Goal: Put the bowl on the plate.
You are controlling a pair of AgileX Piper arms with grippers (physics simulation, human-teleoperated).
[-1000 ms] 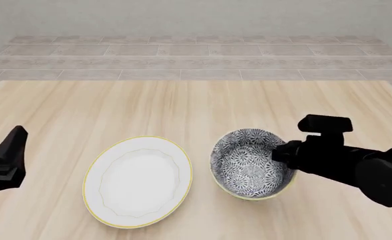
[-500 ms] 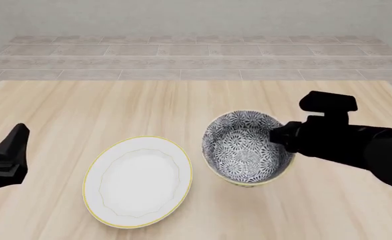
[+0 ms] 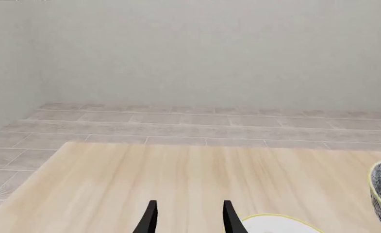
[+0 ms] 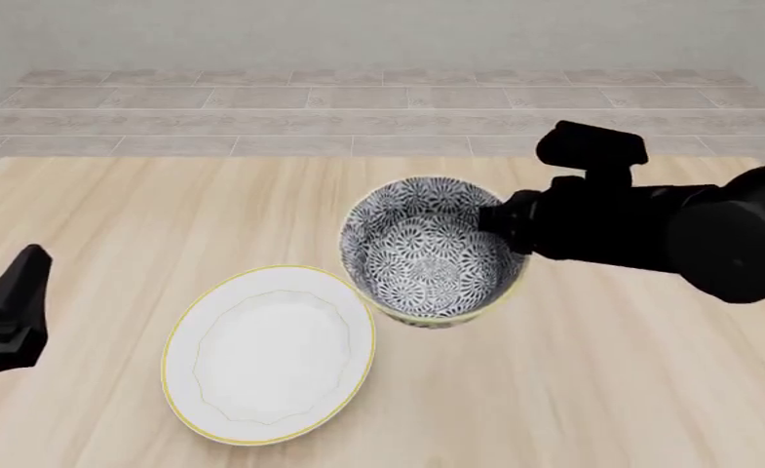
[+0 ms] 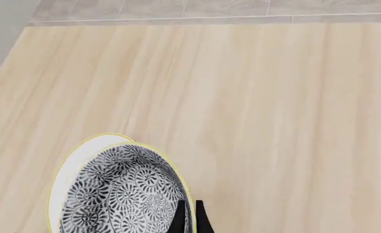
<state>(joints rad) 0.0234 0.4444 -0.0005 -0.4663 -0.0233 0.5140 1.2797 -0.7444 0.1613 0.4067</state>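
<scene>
Carrying step under way, by the look of it: held aloft above the pale wooden table (image 4: 642,390), centre of the front view, the deep round bowl with its dense dark blue-grey and white floral pattern and thin yellowish rim (image 4: 428,255), tipped slightly so the patterned inside faces the camera. Gripped at its right-hand rim by the black right gripper (image 4: 497,226), reaching in from the right of the frame; in the right wrist view, two thin dark fingers (image 5: 179,219) closed narrowly over the bowl's rim (image 5: 122,194), one inside the wall, one outside. Lower left of centre in the front view, lying flat on the table, the plain white shallow round plate with a thin yellow-gold rim (image 4: 269,353); the bowl's lower left edge just overlapping the plate's upper right rim in the picture, though clearly raised above it, not resting on it. Not yet centred over the plate. Likely needed next: further travel toward the lower left until squarely above the plate's middle, then levelling, lowering and release. At the far left edge of the front view, the black left gripper (image 4: 12,312), idle, well apart from both dishes; in the left wrist view its two fingers (image 3: 149,218) parted, nothing between them.
</scene>
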